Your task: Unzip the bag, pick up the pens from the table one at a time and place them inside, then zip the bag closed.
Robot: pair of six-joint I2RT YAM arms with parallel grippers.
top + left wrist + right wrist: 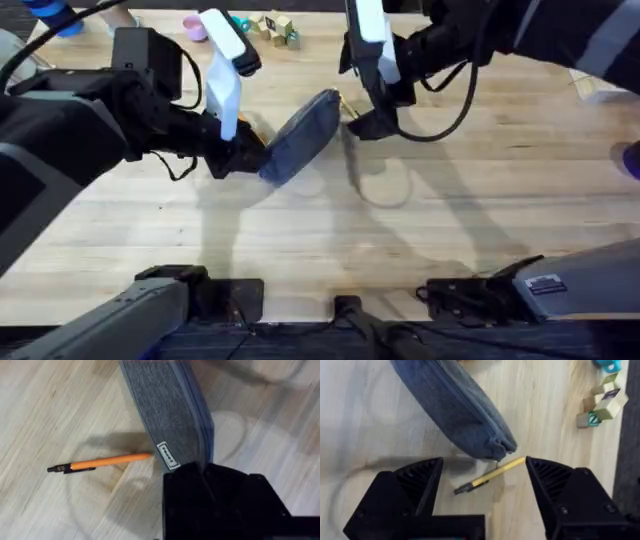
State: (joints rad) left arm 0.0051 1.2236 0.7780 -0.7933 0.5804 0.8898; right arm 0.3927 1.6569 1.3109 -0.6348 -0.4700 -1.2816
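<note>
Your left end effector [240, 152] is pinching one end of the bag [303, 137], which is held slanted above the bench [420, 240]. Your right end effector [485, 472] is spread wide, with the bag's other end and one pen [490, 476] lying slanted between its fingers.

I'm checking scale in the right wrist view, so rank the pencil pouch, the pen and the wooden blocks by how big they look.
1. Grey pencil pouch, largest by far.
2. Yellow pen, long but thin.
3. Wooden blocks, each smallest; they lie farther from the camera, so their true size is unsure.
</note>
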